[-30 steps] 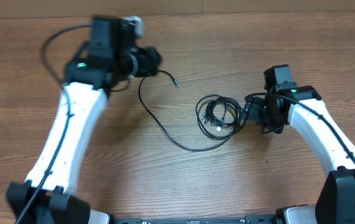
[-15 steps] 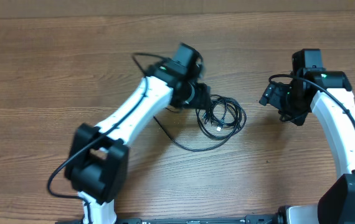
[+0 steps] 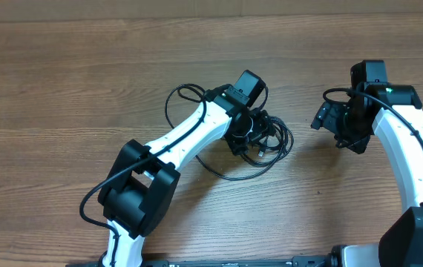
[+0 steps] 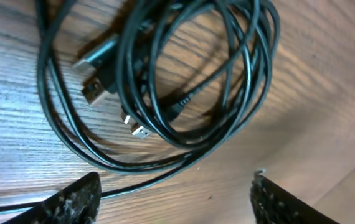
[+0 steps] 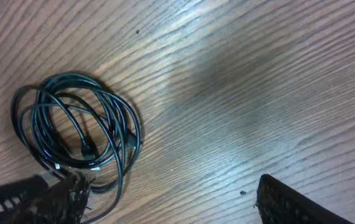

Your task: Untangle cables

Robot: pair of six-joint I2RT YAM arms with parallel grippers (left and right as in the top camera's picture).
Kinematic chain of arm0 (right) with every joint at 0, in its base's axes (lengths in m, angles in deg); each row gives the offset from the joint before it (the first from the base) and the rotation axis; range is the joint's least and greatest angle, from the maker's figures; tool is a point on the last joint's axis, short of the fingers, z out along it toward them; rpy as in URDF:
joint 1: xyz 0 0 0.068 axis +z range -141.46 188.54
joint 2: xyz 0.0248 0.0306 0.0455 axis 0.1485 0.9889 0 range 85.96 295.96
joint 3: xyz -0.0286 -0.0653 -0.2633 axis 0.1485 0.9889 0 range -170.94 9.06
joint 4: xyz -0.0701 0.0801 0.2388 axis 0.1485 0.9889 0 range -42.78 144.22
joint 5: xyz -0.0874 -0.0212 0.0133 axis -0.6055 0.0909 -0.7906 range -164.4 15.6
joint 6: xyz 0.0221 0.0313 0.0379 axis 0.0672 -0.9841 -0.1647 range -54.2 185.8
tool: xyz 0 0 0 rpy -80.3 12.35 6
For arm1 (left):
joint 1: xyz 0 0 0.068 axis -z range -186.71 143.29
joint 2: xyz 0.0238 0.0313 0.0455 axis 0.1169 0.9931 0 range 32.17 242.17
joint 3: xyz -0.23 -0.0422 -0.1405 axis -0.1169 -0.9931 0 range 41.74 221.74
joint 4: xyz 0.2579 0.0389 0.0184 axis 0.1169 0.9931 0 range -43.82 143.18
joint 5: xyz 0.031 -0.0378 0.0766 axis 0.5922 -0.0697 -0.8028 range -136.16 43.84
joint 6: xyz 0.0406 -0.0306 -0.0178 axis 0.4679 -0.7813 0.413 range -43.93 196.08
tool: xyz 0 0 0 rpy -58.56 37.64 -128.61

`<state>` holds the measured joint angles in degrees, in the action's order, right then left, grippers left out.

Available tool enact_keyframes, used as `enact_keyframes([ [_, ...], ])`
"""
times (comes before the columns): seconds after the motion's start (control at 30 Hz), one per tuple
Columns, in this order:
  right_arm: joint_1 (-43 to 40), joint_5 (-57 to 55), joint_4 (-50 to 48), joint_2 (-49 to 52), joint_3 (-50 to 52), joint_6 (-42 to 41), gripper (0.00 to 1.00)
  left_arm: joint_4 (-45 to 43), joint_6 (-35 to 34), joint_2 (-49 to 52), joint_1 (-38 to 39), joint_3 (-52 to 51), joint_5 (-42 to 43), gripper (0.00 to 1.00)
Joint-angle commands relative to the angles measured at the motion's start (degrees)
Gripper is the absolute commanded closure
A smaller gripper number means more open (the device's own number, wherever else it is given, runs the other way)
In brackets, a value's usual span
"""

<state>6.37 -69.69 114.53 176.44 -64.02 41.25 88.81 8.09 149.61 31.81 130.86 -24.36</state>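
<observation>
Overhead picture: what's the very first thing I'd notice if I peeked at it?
Your eye would land on the cables, a messy black coil with little plug ends in the middle of the wooden table. Right above it hovers the left gripper, open, on its long white arm. The right gripper is off to the coil's right, apart from it and open too.

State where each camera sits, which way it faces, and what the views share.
Overhead: fixed above the table, looking down at an angle; shows the left pincer over the cables and the right pincer off to their right.
Left wrist: on the left wrist, looking down close onto the cables; its own open fingers show at the bottom edge.
Right wrist: on the right wrist, looking down from farther back; the cables lie at the left, with its open fingers at the bottom.
Shared: all three show the same coil.
</observation>
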Motion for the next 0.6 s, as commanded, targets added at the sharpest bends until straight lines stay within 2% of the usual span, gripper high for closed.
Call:
enact_keyframes([
  [0.0,-0.15,0.59,0.55,-0.68,-1.53,1.05,0.16,-0.07,-10.05,1.03,1.4,0.22,-5.68,0.26],
  [0.33,-0.59,0.55,0.59,-0.68,-1.6,0.81,0.15,-2.4,-10.88,4.72,4.46,0.22,-6.6,0.28],
  [0.57,-1.33,0.57,1.07,-0.68,-1.57,0.83,0.15,-2.4,-10.91,5.03,4.79,0.22,-12.35,0.3],
])
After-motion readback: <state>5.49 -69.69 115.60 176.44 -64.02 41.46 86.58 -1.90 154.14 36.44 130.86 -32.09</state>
